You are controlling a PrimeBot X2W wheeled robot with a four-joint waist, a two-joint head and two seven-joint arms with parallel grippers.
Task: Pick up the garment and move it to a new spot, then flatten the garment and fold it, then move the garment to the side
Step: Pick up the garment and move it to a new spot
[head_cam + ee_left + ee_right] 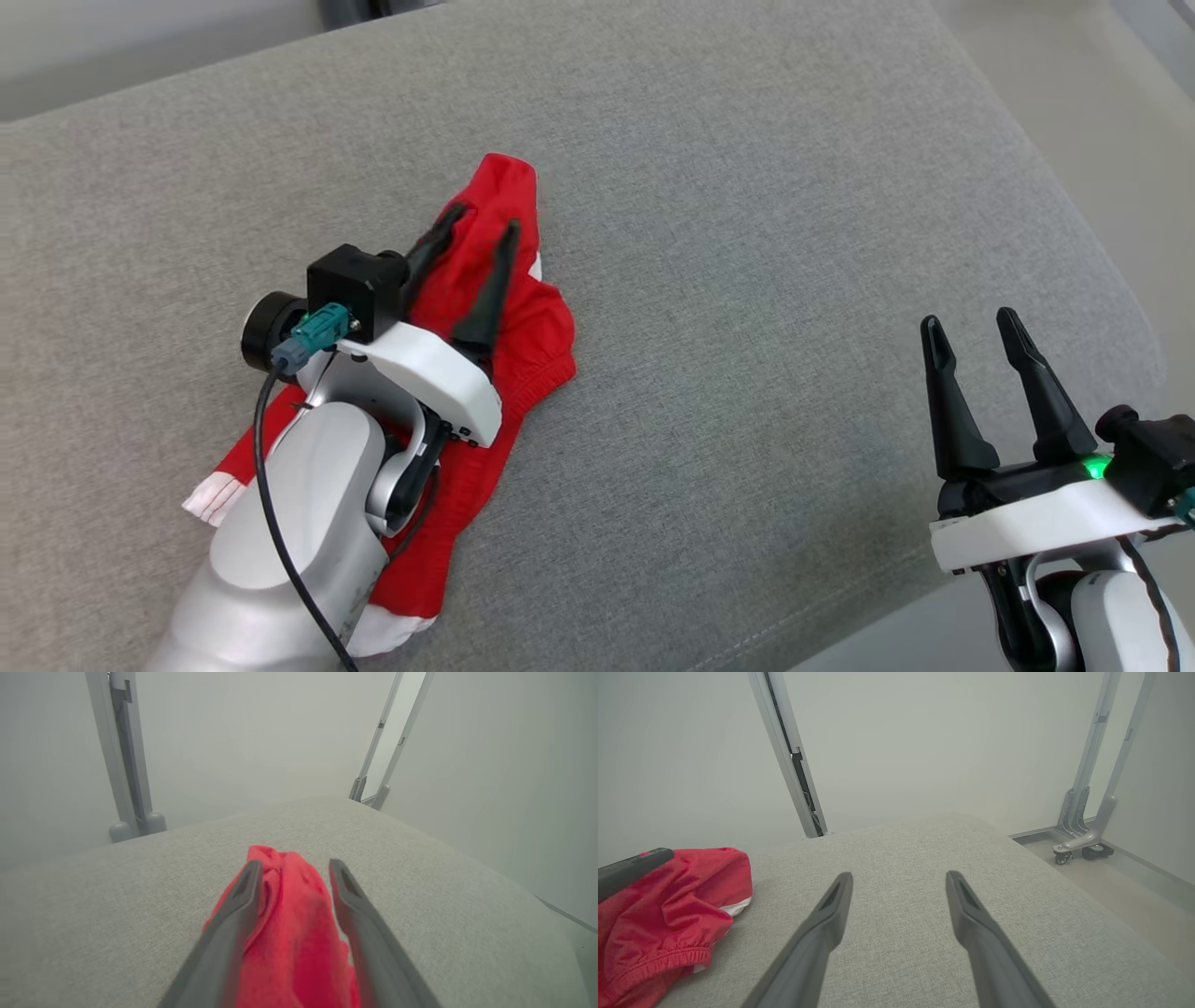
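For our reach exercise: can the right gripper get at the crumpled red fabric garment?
Probably yes: only bare grey fabric cushion lies between the open right gripper and the crumpled red fabric garment.

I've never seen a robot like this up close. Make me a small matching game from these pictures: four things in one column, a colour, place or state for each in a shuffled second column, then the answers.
Things
1. garment
2. left gripper
3. right gripper
4. cushion

Descriptions
A. grey woven fabric, the clothing lies on it
B. open, above bare grey fabric, nothing between its fingers
C. red with white trim, bunched up
D. open, with red cloth between its fingers

Pairs: 1-C, 2-D, 3-B, 4-A
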